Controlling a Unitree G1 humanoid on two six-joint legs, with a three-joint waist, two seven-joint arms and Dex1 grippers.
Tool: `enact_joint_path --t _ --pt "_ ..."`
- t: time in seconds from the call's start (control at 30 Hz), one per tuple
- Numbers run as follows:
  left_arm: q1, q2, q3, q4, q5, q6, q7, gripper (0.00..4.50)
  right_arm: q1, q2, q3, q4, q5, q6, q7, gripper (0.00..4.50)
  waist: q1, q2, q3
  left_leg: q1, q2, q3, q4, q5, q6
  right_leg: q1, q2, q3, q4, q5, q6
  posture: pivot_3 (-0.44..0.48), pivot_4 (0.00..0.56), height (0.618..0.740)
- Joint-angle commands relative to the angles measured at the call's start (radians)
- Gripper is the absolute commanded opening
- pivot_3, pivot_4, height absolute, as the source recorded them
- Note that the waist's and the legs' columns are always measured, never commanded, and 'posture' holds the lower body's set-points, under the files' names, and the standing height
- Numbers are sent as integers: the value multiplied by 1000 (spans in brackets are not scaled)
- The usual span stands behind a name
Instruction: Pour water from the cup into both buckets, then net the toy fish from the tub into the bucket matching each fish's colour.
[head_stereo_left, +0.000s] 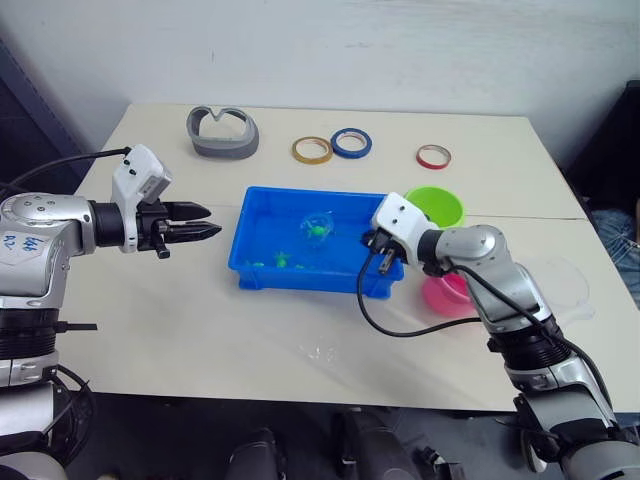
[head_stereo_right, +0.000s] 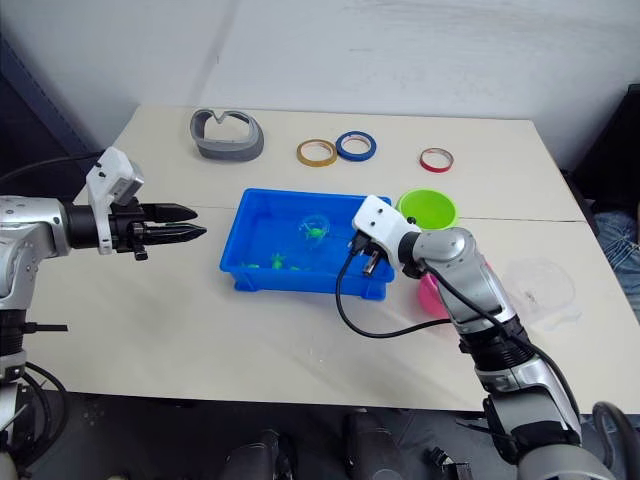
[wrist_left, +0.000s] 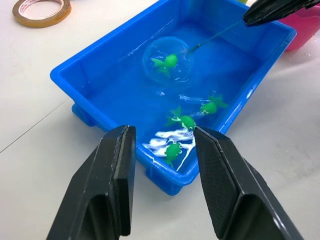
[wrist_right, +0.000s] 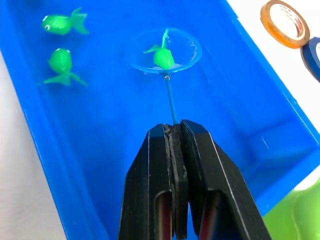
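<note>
On a pale table (head_stereo_left: 200, 330), the right claw (wrist_right: 175, 150) pinches the thin handle of the net (wrist_right: 165, 50) over the blue tub (head_stereo_left: 250, 265). One green fish (wrist_right: 162, 57) sits inside the hoop; three more green fish (wrist_left: 187, 121) lie in the tub's water. The left claw (head_stereo_left: 200, 222) hovers beside the tub, narrowly parted and empty. Just past the tub stand the green bucket (head_stereo_left: 440, 200) and the pink bucket (head_stereo_left: 445, 295), with the clear cup (head_stereo_right: 540, 283) lying nearby. Netting looks under way; the green fish remain to move.
</note>
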Motion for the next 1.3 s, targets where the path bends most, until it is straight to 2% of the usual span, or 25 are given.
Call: enact_joint_path --t 0.03,0.57,0.67,0.77,0.8,1.0,1.3 --pt "-10 18 18 -38 -20 -2 1 2115 -28 -4 -55 -82 58 51 5 0 -1 0 0 0 0 0 0 0 0 0 0 0 0 0 0 0 150 738" --pt "-61 12 -15 -5 -42 -6 -34 2115 -4 -134 -96 -295 216 198 45 0 1 0 0 -1 0 0 0 0 0 0 0 0 -1 0 0 0 150 738" --pt "-66 13 -19 0 -54 16 -48 2937 -2 -143 -95 -300 228 202 34 0 1 0 0 0 0 0 0 0 0 0 0 0 -1 0 0 0 150 738" --pt "-68 12 -21 2 -49 0 -44 4219 -1 -148 -94 -303 236 202 27 0 1 0 0 -1 0 0 0 0 0 0 0 0 -1 0 0 0 150 738" --pt "-70 10 -22 4 -48 -3 -42 4462 -1 -150 -94 -303 240 202 25 0 1 0 0 -1 0 0 0 0 0 0 0 0 -1 0 0 0 150 738" --pt "-94 -8 -43 32 -39 -39 -45 4462 -2 -164 -105 -311 264 211 17 0 2 0 0 -1 0 0 0 0 0 0 0 0 -2 0 0 0 150 738" --pt "-243 -125 -144 219 22 -188 -79 4462 -2 -292 -232 -323 321 235 34 0 8 0 0 -2 0 0 -1 -1 1 0 0 0 -3 0 0 0 150 738"
